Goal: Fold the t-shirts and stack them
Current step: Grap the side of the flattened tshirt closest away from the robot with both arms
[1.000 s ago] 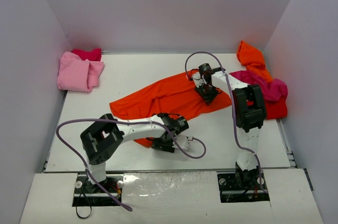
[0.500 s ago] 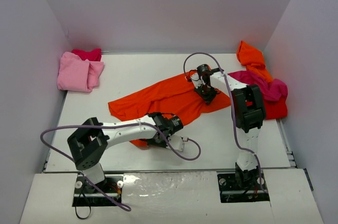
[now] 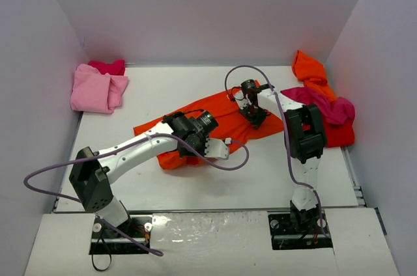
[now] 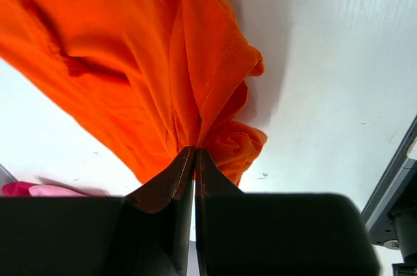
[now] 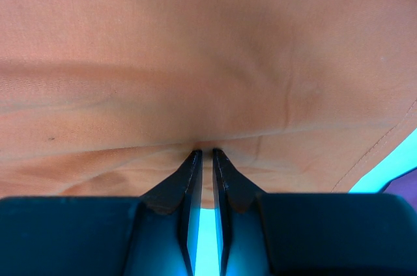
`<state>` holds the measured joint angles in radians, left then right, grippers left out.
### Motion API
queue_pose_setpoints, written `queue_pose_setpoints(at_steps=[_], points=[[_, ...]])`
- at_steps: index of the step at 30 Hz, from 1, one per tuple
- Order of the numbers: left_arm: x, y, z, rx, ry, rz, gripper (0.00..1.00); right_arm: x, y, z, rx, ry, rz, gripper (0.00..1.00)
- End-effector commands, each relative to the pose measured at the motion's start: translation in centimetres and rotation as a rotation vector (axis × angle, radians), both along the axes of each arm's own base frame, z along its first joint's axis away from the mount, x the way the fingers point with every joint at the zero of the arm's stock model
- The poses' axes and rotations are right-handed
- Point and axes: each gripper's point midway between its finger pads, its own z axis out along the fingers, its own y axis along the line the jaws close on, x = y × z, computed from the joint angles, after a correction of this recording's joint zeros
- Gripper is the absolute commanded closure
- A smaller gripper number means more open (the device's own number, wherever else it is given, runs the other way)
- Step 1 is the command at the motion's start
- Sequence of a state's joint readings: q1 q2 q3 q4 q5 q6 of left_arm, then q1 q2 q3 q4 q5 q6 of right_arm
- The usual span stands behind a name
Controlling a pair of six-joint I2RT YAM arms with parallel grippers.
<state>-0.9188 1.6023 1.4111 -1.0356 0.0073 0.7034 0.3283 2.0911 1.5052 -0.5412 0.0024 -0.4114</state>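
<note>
Editor: Where does the orange shirt (image 3: pixel 218 114) lie?

Photographer: Across the middle of the desk (image 3: pixel 273 172), stretched slantwise, partly flat and partly gathered.

Editor: And the left tool (image 4: pixel 194 152)?

Photographer: Closed on the orange shirt's near edge. The wrist view shows both jaws pressed together with a bunch of cloth pinched between them, folds fanning away from the tips.

Editor: The right tool (image 5: pixel 204 153)?

Photographer: At the orange shirt's far right end, jaws drawn almost together, tips dug into the cloth. A small pucker sits between them, so it grips the same shirt.

Editor: What else is in frame?

Photographer: A bundled pink shirt (image 3: pixel 98 88) lies well to the left of the orange shirt, at the desk's far edge, with a magenta shirt (image 3: pixel 108 66) touching it from behind. To the orange shirt's right, a loose heap (image 3: pixel 326 110) of orange, magenta and red cloth fills the corner. Its magenta part lies just beside the end that the right tool holds.

Editor: Is anything stacked?

Photographer: The pink and magenta pair sit together, and the cloths in the right corner are heaped on one another. The orange shirt is unfolded.
</note>
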Motion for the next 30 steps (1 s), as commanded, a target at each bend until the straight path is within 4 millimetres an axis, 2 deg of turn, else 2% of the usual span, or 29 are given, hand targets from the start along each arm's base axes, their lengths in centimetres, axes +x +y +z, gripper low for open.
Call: queue_pose_setpoints(at_steps=[1, 2, 4, 5, 7, 8, 11, 15, 17, 19, 22, 24, 30], points=[[2.0, 0.9, 3.0, -0.074, -0.039, 0.014, 1.00, -2.3, -0.4, -3.4, -0.036, 0.117, -0.004, 0.89], [2.5, 1.3, 2.8, -0.075, -0.033, 0.032, 0.99, -2.2, -0.8, -3.4, -0.059, 0.110, -0.008, 0.89], [3.9, 1.7, 2.0, -0.088, -0.012, 0.075, 0.85, -2.4, -0.8, -3.5, -0.059, 0.115, -0.006, 0.88], [4.3, 2.2, 1.9, -0.090, -0.009, 0.096, 0.85, -2.4, -0.8, -3.6, -0.060, 0.116, -0.006, 0.87], [6.0, 2.7, 0.6, -0.087, -0.003, 0.151, 0.50, -2.4, -0.9, -3.6, -0.064, 0.115, -0.006, 0.87], [6.6, 3.0, 0.2, -0.086, 0.000, 0.175, 0.38, -2.4, -1.0, -3.6, -0.066, 0.114, -0.006, 0.87], [7.3, 3.5, -0.2, -0.088, -0.004, 0.201, 0.34, -2.5, -1.0, -3.6, -0.068, 0.115, -0.006, 0.86], [7.4, 3.6, 0.8, -0.121, -0.049, 0.203, 0.32, -2.4, -1.1, -3.6, -0.070, 0.111, -0.005, 0.86], [6.6, 3.2, 1.6, -0.147, -0.034, 0.191, 0.32, -2.5, -1.1, -3.6, -0.071, 0.112, -0.005, 0.85], [5.0, 2.1, 2.8, -0.175, -0.024, 0.153, 0.32, -2.4, -1.0, -3.5, -0.068, 0.109, -0.005, 0.85], [2.7, 0.6, 3.4, -0.162, -0.052, 0.069, 0.32, -2.5, -1.0, -3.6, -0.069, 0.112, -0.003, 0.85], [1.2, -0.6, 3.3, -0.132, -0.064, 0.007, 0.32, -2.5, -1.0, -3.6, -0.072, 0.111, -0.002, 0.85], [-0.2, -2.1, 0.3, -0.052, -0.007, -0.058, 0.32, -2.6, -1.0, -3.5, -0.075, 0.108, -0.002, 0.85]])
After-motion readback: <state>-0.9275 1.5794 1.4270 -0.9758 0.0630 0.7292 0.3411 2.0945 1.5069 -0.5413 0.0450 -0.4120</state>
